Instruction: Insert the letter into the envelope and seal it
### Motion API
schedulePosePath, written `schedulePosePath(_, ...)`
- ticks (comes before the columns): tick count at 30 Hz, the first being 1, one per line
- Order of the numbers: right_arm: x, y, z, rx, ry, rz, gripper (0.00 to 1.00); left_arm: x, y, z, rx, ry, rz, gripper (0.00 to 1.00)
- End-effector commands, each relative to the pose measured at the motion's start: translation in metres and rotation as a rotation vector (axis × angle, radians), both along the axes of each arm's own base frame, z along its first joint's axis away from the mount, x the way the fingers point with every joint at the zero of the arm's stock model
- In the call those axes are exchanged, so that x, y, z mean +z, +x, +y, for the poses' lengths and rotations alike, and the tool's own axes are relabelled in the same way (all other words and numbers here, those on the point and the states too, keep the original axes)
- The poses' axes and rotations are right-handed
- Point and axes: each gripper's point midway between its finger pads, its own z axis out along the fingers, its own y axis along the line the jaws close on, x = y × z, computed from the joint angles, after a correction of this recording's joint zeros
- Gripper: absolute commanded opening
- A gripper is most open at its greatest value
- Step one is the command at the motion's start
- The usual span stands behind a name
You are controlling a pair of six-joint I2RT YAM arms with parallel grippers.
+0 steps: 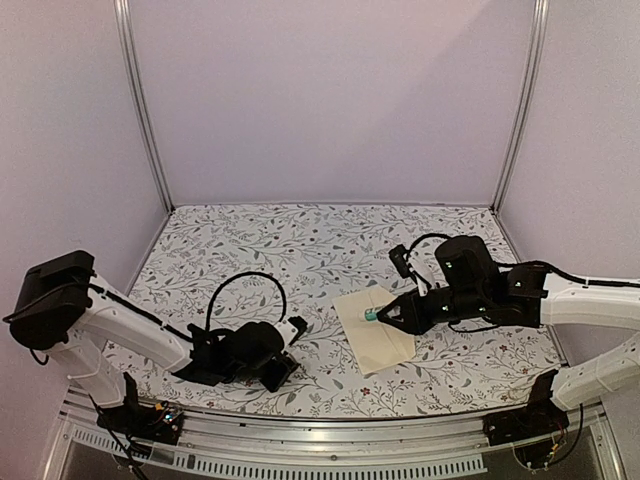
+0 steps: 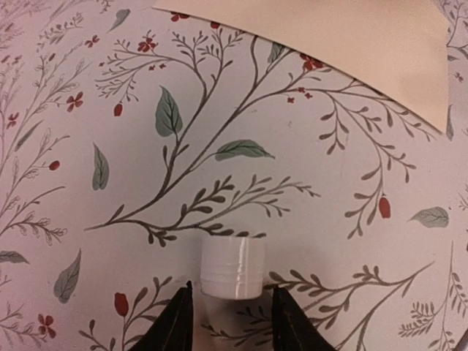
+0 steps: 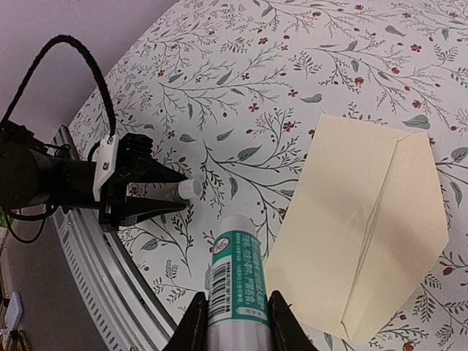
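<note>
Envelope point(image 3: 365, 219) flat — glue stick point(image 3: 234, 267) in right claw point(image 3: 235, 296)

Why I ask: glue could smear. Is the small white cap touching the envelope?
Apart. The left wrist view shows the cap lying on its side on the patterned table, with bare pattern between it and the envelope.

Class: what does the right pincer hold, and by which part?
A white cylindrical glue stick with a green label, clamped across its barrel by the right pincer.
</note>
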Motion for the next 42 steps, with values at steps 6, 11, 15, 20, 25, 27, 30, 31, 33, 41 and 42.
schedulePosePath(6,0.004,0.002,0.001,0.004,0.020,-0.020,0.00,0.002,0.008,-0.006,-0.010,-0.003,-0.022,0.34)
schedulePosePath(11,0.003,0.002,0.001,0.006,0.018,-0.018,0.00,0.001,0.010,-0.006,-0.010,-0.001,-0.027,0.33)
schedulePosePath(15,0.002,0.002,0.002,0.011,0.017,-0.015,0.00,0.000,0.011,-0.008,-0.013,0.004,-0.028,0.31)
schedulePosePath(20,0.002,0.002,0.002,0.010,0.015,-0.016,0.00,0.000,0.010,-0.010,-0.024,0.009,-0.015,0.22)
schedulePosePath(25,0.001,0.002,0.002,0.012,0.012,-0.017,0.00,0.003,0.008,-0.011,-0.037,0.006,-0.007,0.14)
schedulePosePath(27,0.001,0.002,0.002,0.010,0.010,-0.019,0.00,0.006,0.007,-0.012,-0.048,-0.006,-0.011,0.12)
schedulePosePath(30,0.002,0.002,0.001,0.015,0.012,-0.023,0.00,0.019,0.003,-0.022,-0.105,-0.059,-0.034,0.11)
schedulePosePath(31,0.004,0.000,0.002,0.021,0.018,-0.021,0.00,0.026,0.001,-0.026,-0.132,-0.085,-0.047,0.11)
schedulePosePath(33,0.009,-0.006,0.005,0.061,0.043,-0.019,0.00,0.041,-0.005,-0.037,-0.212,-0.146,-0.070,0.11)
schedulePosePath(41,0.046,-0.055,0.022,0.341,0.245,-0.007,0.00,0.118,-0.042,-0.065,-0.597,-0.401,-0.240,0.11)
schedulePosePath(42,0.050,-0.059,0.023,0.367,0.264,-0.010,0.00,0.123,-0.044,-0.066,-0.637,-0.421,-0.256,0.11)
